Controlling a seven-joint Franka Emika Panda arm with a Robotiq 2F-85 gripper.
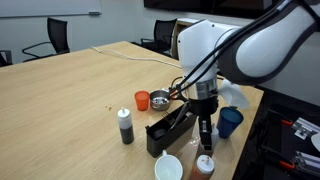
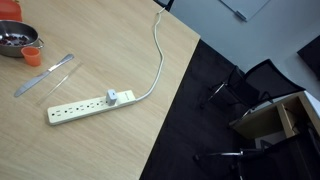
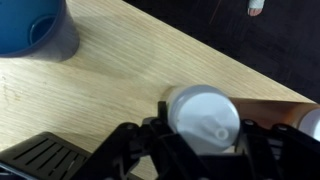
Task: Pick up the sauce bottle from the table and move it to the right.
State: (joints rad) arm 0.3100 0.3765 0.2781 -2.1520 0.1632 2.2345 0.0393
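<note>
The sauce bottle shows in the wrist view as a round white cap seen from above, right between my gripper's two dark fingers, which press against both of its sides. In an exterior view my gripper points down at a slight tilt near the table's near edge, and a pale bit of the bottle shows between the fingers. I cannot tell whether the bottle stands on the light-wood table or hangs just above it.
A blue cup stands beside the gripper. A black tray, a dark bottle, an orange cup, a metal bowl, a white cup and a red-orange bottle are around. A power strip lies further off.
</note>
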